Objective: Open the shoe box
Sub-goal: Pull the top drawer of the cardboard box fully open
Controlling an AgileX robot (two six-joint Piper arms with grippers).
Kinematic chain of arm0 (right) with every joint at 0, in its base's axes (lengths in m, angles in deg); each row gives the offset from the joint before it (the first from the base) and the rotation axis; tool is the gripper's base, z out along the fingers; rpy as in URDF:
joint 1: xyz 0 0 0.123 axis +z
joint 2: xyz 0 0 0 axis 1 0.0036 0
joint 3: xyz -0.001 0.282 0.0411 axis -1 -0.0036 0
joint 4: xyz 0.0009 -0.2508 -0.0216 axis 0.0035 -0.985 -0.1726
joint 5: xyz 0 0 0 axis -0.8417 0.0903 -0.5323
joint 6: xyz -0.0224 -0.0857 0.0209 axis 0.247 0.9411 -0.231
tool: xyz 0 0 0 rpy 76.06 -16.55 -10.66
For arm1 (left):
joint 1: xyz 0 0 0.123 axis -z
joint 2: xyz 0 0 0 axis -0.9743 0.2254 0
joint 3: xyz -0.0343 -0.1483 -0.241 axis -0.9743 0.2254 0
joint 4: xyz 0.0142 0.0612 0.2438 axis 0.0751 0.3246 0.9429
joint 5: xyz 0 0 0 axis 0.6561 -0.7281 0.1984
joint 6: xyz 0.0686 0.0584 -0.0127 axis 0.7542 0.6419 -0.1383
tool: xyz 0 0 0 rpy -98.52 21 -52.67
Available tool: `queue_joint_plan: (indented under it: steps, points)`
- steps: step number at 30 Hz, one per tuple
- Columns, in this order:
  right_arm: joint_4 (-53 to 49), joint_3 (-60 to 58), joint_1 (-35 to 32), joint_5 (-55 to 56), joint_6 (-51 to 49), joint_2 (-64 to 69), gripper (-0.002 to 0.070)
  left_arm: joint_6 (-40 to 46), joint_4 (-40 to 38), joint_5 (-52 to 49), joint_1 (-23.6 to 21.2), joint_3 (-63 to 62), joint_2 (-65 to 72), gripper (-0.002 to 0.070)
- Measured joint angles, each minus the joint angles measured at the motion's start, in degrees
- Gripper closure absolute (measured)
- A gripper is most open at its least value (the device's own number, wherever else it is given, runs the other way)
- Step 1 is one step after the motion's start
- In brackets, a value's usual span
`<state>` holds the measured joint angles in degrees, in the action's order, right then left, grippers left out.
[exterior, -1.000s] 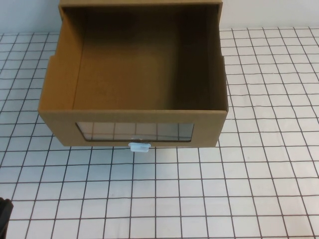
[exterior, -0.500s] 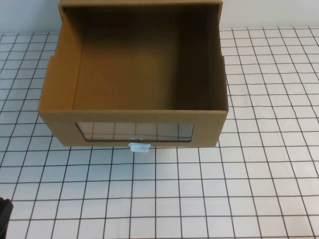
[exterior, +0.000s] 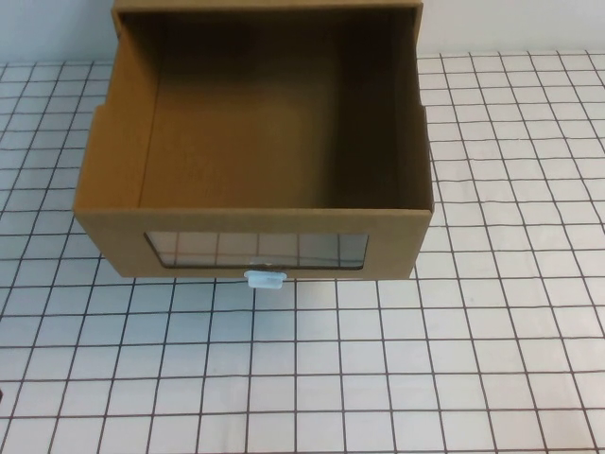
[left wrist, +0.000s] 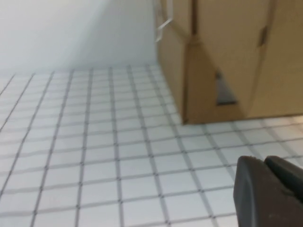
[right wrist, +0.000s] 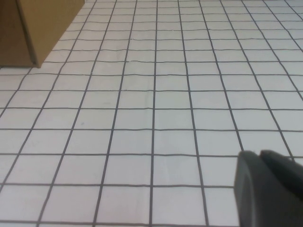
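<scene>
As only wrist views show, left claw (left wrist: 263,161), right claw (right wrist: 259,153) closed above table (right wrist: 142,94), shoe box (exterior: 113,232) open

I sit at what looks like a lab bench. The table (exterior: 473,359) is white, ruled in a black grid, with a bare wall (exterior: 510,24) behind.

One shoe box (exterior: 255,219), two end effectors: left (left wrist: 264,163), right (right wrist: 260,155).
</scene>
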<state>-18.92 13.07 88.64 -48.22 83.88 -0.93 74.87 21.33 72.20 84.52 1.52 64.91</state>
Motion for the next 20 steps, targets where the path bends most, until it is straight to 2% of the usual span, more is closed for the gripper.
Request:
queue_joint_plan:
  steps: [2,6,20]
  points:
    - [0.0,0.0,0.0,-0.1,0.0,0.0,0.0689,-9.27,9.33,-1.24,0.0,0.0,0.0,0.0677]
    - [0.0,0.0,0.0,-0.09,0.0,0.0,0.0689,-14.85,15.22,-7.42,0.0,0.0,-0.03,0.0677]
    - [0.12,0.0,0.0,-0.21,0.0,0.0,0.0689,-13.72,16.04,-10.29,0.0,0.07,-0.03,0.0677]
